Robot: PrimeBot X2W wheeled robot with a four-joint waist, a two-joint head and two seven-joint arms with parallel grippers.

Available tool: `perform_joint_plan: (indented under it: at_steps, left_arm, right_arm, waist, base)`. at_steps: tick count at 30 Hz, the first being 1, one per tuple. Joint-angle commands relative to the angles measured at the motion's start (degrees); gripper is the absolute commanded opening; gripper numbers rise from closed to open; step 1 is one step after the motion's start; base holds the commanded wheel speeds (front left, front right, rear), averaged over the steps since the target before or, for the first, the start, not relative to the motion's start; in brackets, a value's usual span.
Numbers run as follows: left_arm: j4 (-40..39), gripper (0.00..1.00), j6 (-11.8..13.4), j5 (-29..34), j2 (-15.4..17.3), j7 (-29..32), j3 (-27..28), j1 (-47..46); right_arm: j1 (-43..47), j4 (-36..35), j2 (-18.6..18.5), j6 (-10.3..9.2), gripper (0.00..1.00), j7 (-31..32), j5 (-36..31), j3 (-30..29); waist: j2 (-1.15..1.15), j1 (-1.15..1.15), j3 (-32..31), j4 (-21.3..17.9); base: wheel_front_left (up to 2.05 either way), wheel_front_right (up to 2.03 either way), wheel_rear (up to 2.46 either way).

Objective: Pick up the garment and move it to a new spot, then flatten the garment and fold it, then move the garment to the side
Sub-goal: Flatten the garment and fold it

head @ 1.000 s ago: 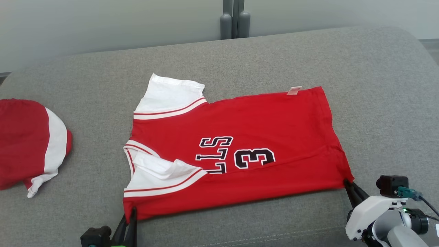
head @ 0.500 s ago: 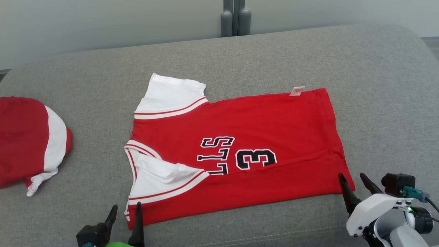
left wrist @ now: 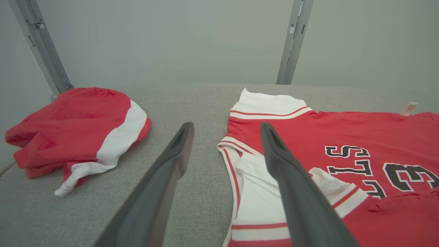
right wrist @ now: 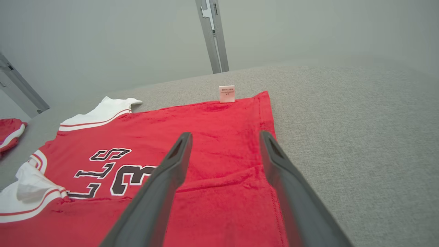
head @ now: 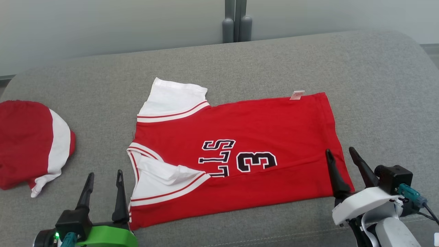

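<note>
On a grey fabric cushion [head: 308, 58], a folded red-and-white jersey [head: 260, 130] lies flat; left hand [head: 105, 173] beside its collar end, right hand [head: 340, 150] over its hem, both wide, empty.

The left claw [left wrist: 226, 127] stands spread above the grey surface [left wrist: 192, 103]; the red jersey [left wrist: 343, 130] lies flat to its right; a bunched red-and-white garment [left wrist: 75, 120] sits well apart, far left.

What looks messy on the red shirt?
The shirt has a crumpled white sleeve on its near side, and the folded-over near edge hides part of the black letters. A small tag sticks out past the far edge. To the left, another red and white garment lies in a heap.
</note>
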Motion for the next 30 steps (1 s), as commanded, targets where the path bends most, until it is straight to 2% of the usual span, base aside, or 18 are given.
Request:
perform_joint_plan:
  at_steps: [1,9,13,21,23,30]
  left_arm:
    - [-1.10,1.00,0.91,0.98,0.09,0.02,0.54,0.81]
    - [-4.93,1.00,3.17,1.90,0.09,0.02,3.17,1.53]
    - [-6.31,1.00,3.67,0.78,0.09,0.02,5.53,1.86]
    - [-6.13,1.00,2.38,0.76,0.08,0.02,6.63,2.17]
    - [-5.84,1.00,1.41,0.97,0.07,0.02,6.06,1.59]
    - [-5.43,1.00,-0.30,3.68,0.90,0.02,4.53,0.07]
  right_arm:
    - [0.86,-0.74,-0.08,-0.08,1.00,-1.14,-0.58,0.36]
    - [1.40,-3.77,0.82,-0.06,1.00,-4.31,-0.42,0.70]
    - [2.08,-4.60,1.87,-0.06,1.00,-4.74,-0.91,-1.54]
    - [1.00,-8.07,2.73,-0.06,1.00,-4.78,-1.57,-0.98]
    - [0.81,-8.90,2.49,-0.06,1.00,-4.77,-1.21,0.07]
    - [0.67,-8.21,1.59,-0.06,1.00,-4.77,-1.25,2.11]
  waist:
    - [0.00,0.00,-0.22,0.06]
    - [0.00,0.00,-1.00,0.60]
    - [0.00,0.00,-1.32,0.90]
    - [0.00,0.00,-1.02,0.45]
    - [0.00,0.00,-0.88,0.41]
    - [0.00,0.00,-0.73,0.71]
  base:
    - [0.00,0.00,0.00]
    - [0.00,0.00,0.00]
    - [0.00,0.00,0.00]
    - [0.00,0.00,0.00]
    - [0.00,0.00,0.00]
    - [0.00,0.00,0.00]
